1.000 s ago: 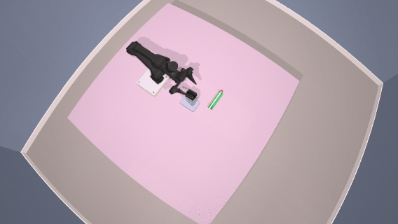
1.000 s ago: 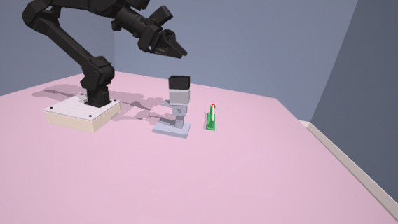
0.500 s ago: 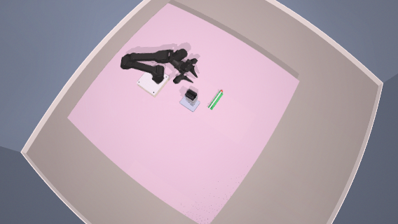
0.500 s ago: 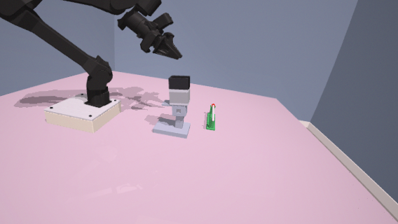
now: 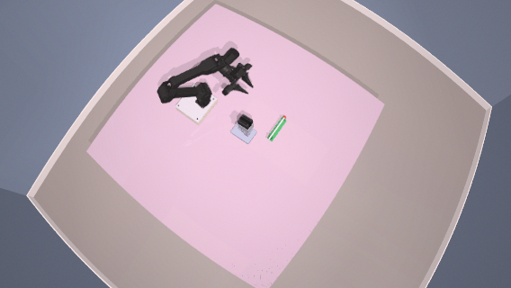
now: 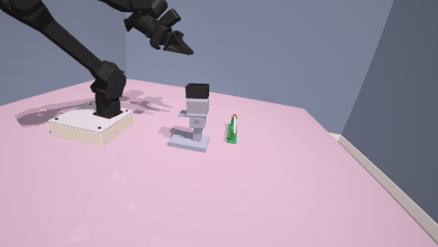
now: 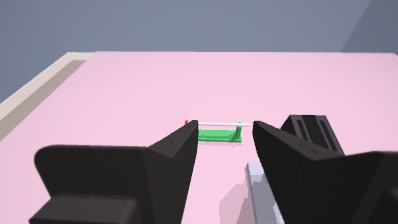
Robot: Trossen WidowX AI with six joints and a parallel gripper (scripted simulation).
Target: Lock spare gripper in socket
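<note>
The spare gripper (image 5: 245,121) (image 6: 197,92) (image 7: 309,125), a grey block with a black slotted top, stands upright on the socket (image 6: 191,120) of the blue-grey mount (image 5: 237,133) (image 6: 189,143) (image 7: 256,172). A small square hole shows in the socket's side; no pin is seen in it. The white lock pin (image 5: 276,128) (image 6: 234,125) (image 7: 222,124) with a red end lies along the top of a green rack (image 5: 280,129) (image 6: 231,139) (image 7: 220,135). My gripper (image 5: 250,90) (image 6: 192,52) (image 7: 225,126) is partly open and empty, raised in the air away from the mount and rack.
The arm's white base plate (image 5: 193,110) (image 6: 89,120) stands beside the mount. The green rack is on the mount's other side, a short gap away. A low pale wall (image 5: 485,135) (image 6: 378,183) runs around the outer edge.
</note>
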